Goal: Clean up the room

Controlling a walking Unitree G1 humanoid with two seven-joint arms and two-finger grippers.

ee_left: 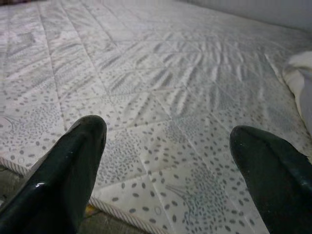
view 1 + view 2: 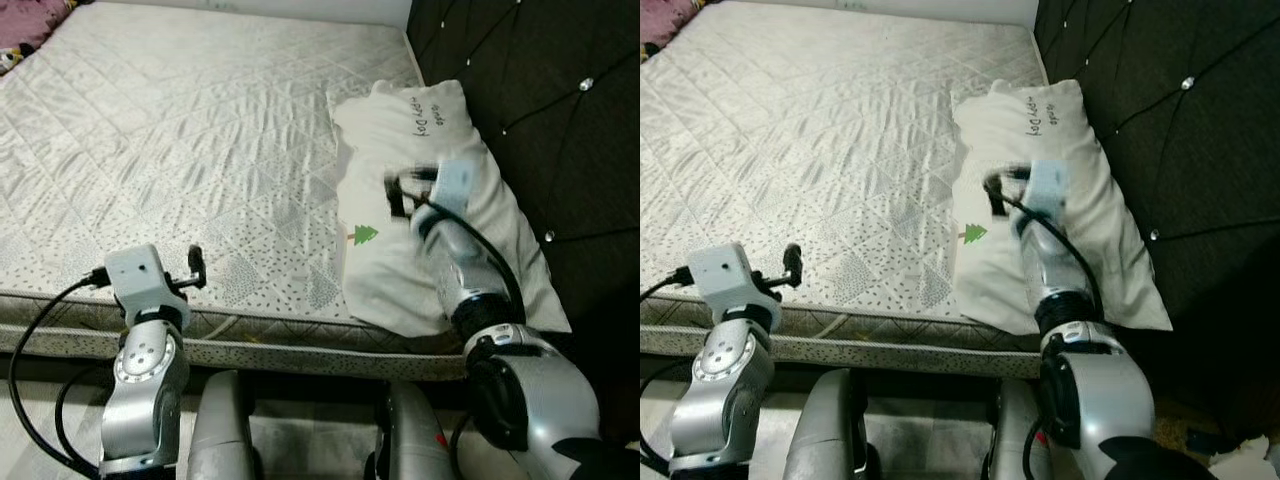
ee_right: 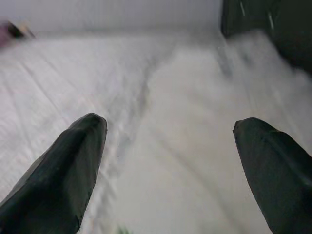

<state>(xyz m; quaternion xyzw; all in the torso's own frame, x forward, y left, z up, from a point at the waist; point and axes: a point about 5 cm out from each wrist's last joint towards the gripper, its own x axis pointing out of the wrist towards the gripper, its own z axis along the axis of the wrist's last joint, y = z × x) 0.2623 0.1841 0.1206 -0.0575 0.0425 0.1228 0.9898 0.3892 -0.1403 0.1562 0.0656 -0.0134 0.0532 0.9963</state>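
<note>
The right end effector [image 2: 400,192] is extended over the white pillow [image 2: 480,215], which lies on the bare quilted mattress [image 2: 180,150] directly beneath and ahead of the fingers. Its image is motion-blurred in both eye views. In the right wrist view the two black fingers [image 3: 63,170] are spread wide with nothing between them — the pillow surface lies under the gap, and the mattress stretches away past one finger. The black tufted headboard [image 2: 540,110] stands just beyond the pillow, on the outer side of this end effector.

The pillow carries a small green tree print [image 2: 364,235] near its mattress-side edge and handwriting near its far end.

The left end effector [image 2: 197,265] hovers over the near edge of the mattress, well apart from the pillow. Its fingers [image 1: 58,180] are also set wide and empty — the pillow's edge [image 1: 300,78] is visible ahead, off to one side.
</note>
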